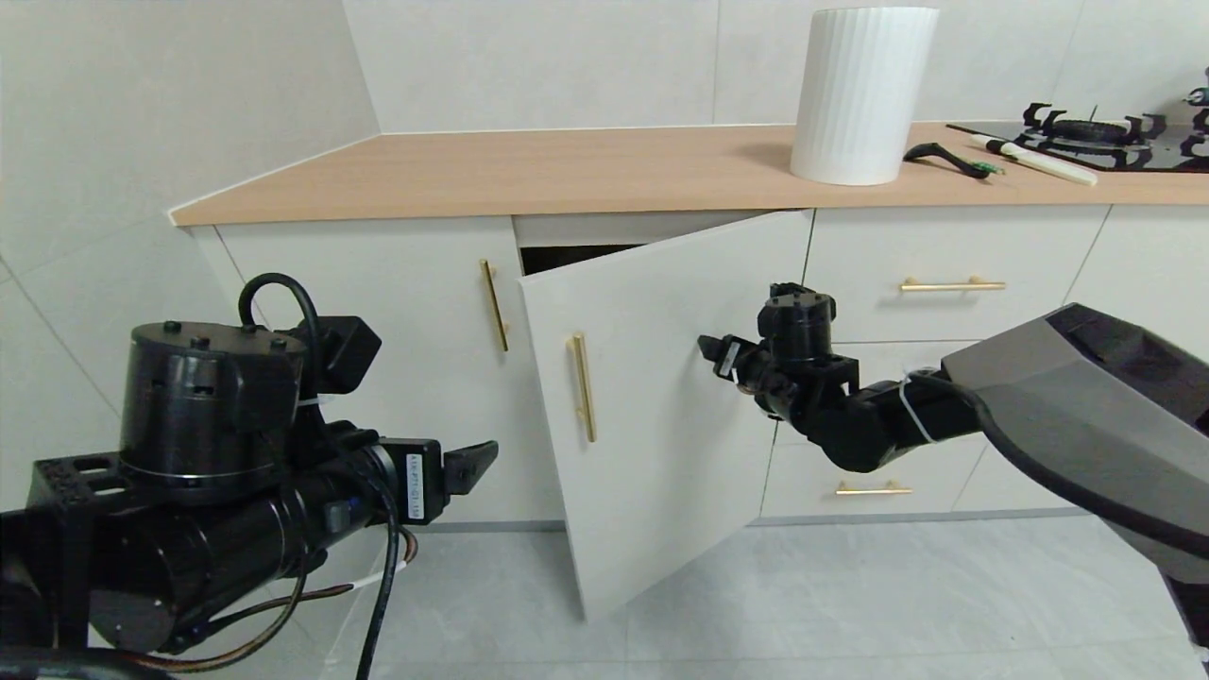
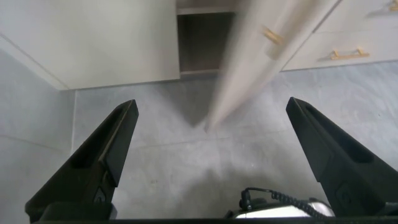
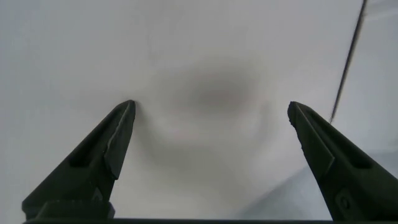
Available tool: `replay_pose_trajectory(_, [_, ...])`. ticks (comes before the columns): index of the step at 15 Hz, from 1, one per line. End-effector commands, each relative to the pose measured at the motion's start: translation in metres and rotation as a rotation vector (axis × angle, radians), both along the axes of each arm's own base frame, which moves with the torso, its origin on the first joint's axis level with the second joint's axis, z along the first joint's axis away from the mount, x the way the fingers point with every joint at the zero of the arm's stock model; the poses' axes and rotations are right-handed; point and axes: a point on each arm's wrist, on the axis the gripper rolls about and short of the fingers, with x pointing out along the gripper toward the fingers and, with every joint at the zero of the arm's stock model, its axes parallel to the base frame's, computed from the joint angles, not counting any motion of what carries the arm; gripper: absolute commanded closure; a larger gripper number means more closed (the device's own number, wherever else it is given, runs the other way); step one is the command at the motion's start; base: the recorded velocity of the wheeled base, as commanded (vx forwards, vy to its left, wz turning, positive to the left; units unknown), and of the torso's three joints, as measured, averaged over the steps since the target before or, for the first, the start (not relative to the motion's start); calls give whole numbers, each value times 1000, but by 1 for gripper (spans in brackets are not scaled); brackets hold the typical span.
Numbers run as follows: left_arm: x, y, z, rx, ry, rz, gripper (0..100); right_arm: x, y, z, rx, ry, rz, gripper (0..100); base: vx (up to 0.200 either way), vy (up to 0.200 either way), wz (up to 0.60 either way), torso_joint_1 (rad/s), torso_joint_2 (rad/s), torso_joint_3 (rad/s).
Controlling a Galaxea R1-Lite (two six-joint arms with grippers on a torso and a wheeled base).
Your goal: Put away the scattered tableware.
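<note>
Mid-frame, your right gripper (image 1: 725, 364), fingers spread, faces the half-open white cabinet door (image 1: 661, 425); push its outer face shut, well right of the slim brass handle (image 1: 583, 387). Left gripper (image 2: 211, 109) fingers are released too.

both grippers open, arms forward

left arm (image 1: 189, 548) comes in from the lower left of the head frame, lying roughly level and pointing toward frame centre. left gripper (image 1: 469, 465) sits left of centre in the lower half. in its wrist view the fingers (image 2: 106, 149) are splayed wide apart. right arm (image 1: 878, 425) enters from the right edge, angled up and left. right gripper (image 1: 723, 357) is just right of centre at mid-height, its fingers (image 3: 99, 149) likewise spread wide.
</note>
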Motion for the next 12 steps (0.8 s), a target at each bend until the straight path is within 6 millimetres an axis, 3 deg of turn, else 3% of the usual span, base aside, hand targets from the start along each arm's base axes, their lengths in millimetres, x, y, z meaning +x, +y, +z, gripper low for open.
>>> replay_pose_trajectory(1, [0, 0, 0, 0, 0, 1, 0, 13, 5, -12, -3, -10, -46, 0, 0, 0, 0, 0, 0, 0])
replay_pose_trajectory(12, [1, 0, -1, 2, 4, 1, 0, 49, -3, -32, -17, -59, -229, 0, 0, 0, 0, 0, 0, 0])
